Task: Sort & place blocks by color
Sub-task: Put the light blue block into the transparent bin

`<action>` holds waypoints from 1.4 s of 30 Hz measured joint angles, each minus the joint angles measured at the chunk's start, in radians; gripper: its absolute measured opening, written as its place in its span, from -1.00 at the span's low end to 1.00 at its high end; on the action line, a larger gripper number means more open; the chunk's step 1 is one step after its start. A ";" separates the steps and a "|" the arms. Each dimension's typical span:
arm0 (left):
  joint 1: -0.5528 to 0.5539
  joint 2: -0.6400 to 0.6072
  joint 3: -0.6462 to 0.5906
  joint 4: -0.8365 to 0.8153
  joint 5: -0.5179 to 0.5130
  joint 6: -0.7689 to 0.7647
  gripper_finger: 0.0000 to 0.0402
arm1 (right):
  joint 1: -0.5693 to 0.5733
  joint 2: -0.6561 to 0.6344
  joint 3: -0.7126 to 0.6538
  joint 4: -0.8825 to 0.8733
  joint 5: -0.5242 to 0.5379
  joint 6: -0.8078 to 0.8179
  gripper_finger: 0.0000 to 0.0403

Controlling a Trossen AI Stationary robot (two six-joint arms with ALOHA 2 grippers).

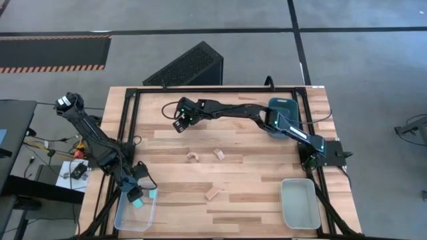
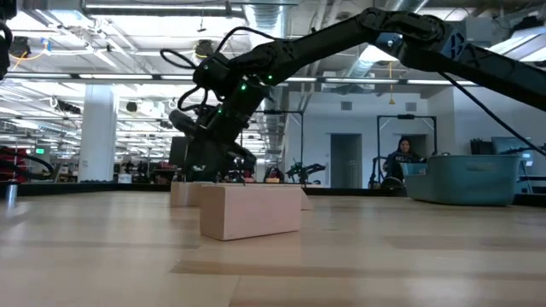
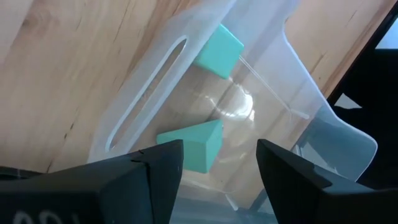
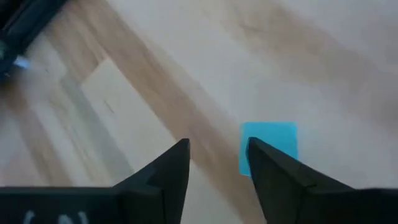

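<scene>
My left gripper (image 1: 137, 198) (image 3: 221, 163) hangs open over the clear tray (image 1: 125, 215) at the table's near left corner. A teal cube and a teal wedge lie on the tray's floor, seen in the high view as teal pieces (image 1: 153, 194). My right gripper (image 1: 180, 124) (image 4: 217, 163) is open above the table's far middle, reaching in from the right. A cyan block (image 4: 268, 144) lies flat on the wood, just outside one finger and partly hidden by it. Pale wood pieces (image 1: 193, 157) (image 1: 218, 154) (image 1: 213, 193) rest on the table; one wood piece (image 2: 250, 211) fills the low view's foreground.
A dark teal tray (image 1: 281, 112) sits at the far right under the right arm (image 1: 293, 130), and a grey tray (image 1: 299, 203) stands at the near right. A black frame rail (image 1: 200, 90) runs along the far edge. Bare wood lies between the scattered pieces.
</scene>
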 joint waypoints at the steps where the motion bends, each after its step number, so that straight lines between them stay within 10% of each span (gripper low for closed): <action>1: 0.000 0.000 0.000 0.000 0.000 0.000 -0.03 | 0.000 0.003 0.001 -0.006 -0.004 -0.001 -0.07; 17: 0.000 0.000 0.000 -0.001 -0.055 -0.028 -0.03 | 0.054 -0.054 0.015 -0.292 -0.142 -0.037 -0.10; 27: 0.000 0.000 0.000 -0.011 -0.119 -0.019 -0.03 | 0.108 -0.142 0.017 -0.342 0.154 -0.199 0.10; 42: 0.001 0.000 0.000 -0.018 -0.152 -0.008 -0.03 | 0.110 -0.142 -0.113 -0.402 0.115 -0.166 0.38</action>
